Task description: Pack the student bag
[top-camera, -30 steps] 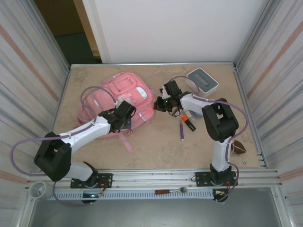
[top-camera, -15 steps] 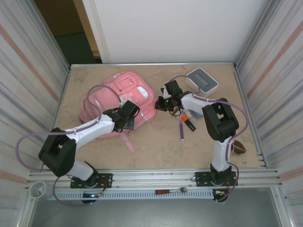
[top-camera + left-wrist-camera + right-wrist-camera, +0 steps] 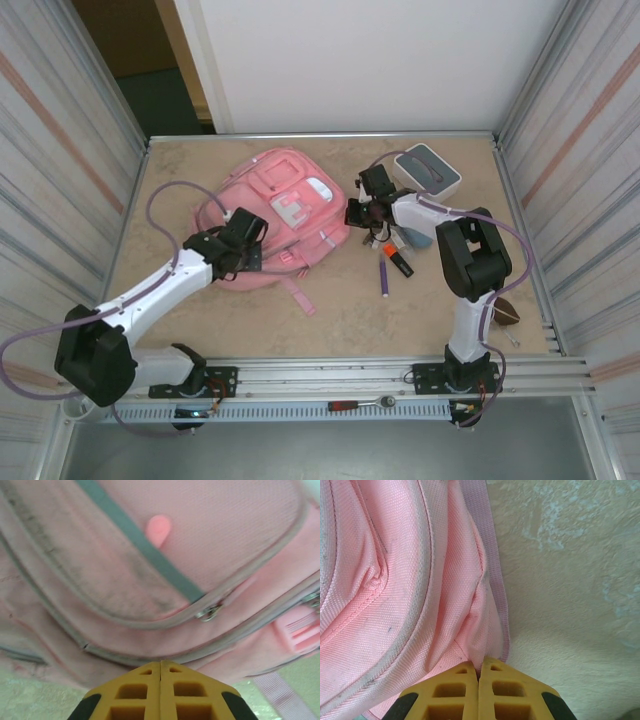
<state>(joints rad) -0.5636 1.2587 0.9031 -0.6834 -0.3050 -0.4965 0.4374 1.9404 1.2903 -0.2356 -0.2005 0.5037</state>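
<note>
pink student bag (image 3: pixel 268 172) pinched: left gripper (image 3: pixel 160 665), right gripper (image 3: pixel 479 666)

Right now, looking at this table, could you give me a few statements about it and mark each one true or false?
1. The backpack is pink. True.
2. The right arm has its jaws wide open. False: they are shut, pinching the backpack's edge.
3. The white-and-grey box sits on the backpack. False: it stands apart on the table, near the far right corner.
4. A purple pen lies on the table. True.
</note>
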